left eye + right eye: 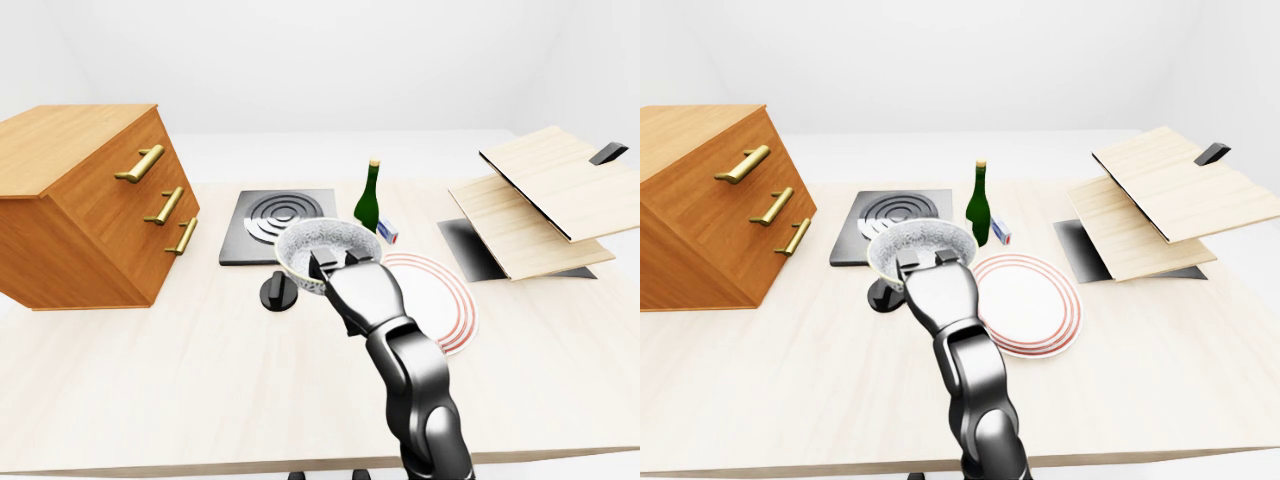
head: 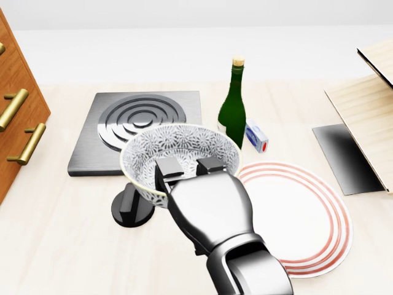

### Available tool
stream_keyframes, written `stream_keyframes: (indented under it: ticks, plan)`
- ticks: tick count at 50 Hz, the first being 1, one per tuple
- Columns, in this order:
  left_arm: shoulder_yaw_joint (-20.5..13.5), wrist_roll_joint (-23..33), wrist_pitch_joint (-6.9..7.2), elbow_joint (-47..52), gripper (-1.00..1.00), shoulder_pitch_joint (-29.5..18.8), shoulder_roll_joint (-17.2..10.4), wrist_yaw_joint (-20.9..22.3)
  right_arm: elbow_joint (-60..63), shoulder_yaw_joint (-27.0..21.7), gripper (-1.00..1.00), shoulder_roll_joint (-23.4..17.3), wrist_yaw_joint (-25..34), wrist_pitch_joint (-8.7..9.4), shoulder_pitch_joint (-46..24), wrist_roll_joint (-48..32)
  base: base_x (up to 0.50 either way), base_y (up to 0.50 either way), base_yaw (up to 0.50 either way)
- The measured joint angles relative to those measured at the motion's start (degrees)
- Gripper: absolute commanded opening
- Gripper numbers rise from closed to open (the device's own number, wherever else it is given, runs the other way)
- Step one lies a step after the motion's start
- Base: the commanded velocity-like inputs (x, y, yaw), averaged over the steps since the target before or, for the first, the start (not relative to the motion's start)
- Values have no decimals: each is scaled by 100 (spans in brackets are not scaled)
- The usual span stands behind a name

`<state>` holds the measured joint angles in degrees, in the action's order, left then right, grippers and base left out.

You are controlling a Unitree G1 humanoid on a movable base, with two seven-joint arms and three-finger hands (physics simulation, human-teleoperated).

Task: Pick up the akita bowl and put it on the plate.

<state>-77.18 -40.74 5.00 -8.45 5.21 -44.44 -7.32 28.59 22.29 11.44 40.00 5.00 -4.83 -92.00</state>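
Nearest, at the bottom edge of the head view: a glossy grey arm reaching up over the pale bench. Ends in the right hand, closed on the near rim of the akita bowl, two dark fingertips hooked over the edge and inside. Holds the bowl tipped a little toward the camera, so the patterned white interior shows. Bowl clear of the bench surface, just left of the plate in the head view, not on it. Plate flat on the bench, white with red rings, bare.

Below and left of the bowl, partly hidden by it: a small black round-based object, kind unclear.

Farther up the view: a dark square hob with concentric rings, lying flat. To its right a green bottle, upright, and just beside that a small blue-and-white box lying on its side.

At the left edge of the left-eye view: a wooden drawer cabinet with brass handles. At the right: light wooden boards stacked at angles over a dark mat.

No left hand anywhere in the three views.
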Motion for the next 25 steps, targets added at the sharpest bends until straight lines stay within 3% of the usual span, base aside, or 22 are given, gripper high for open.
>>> stream_keyframes:
  ticks: [25]
  plan:
    - [119,-69,0,-138,100,17,4,-51,151,-311,-100,-449,0,0,352,189,0,0,0]
